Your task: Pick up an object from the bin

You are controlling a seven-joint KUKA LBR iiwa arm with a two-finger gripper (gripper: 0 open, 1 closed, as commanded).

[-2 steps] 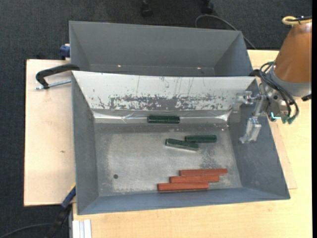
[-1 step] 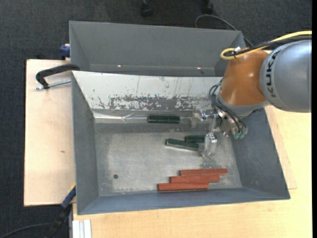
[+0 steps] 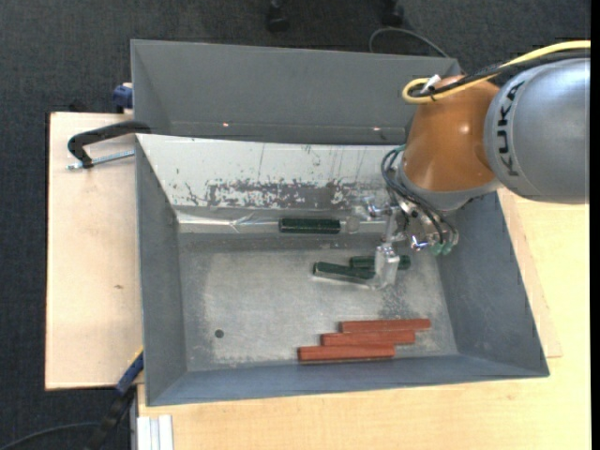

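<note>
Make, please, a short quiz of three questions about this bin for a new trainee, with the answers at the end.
1. True or false: the reddish-brown sticks lie against the back wall of the bin.
2. Which thing lies nearest to the gripper?
A) the dark green piece right of the floor's middle
B) the reddish-brown sticks
C) the small dark dot
3. Fill in: the arm reaches in from the view's ____ side.

Key: 1 false, they lie near the front wall; 2 A; 3 right.
</note>
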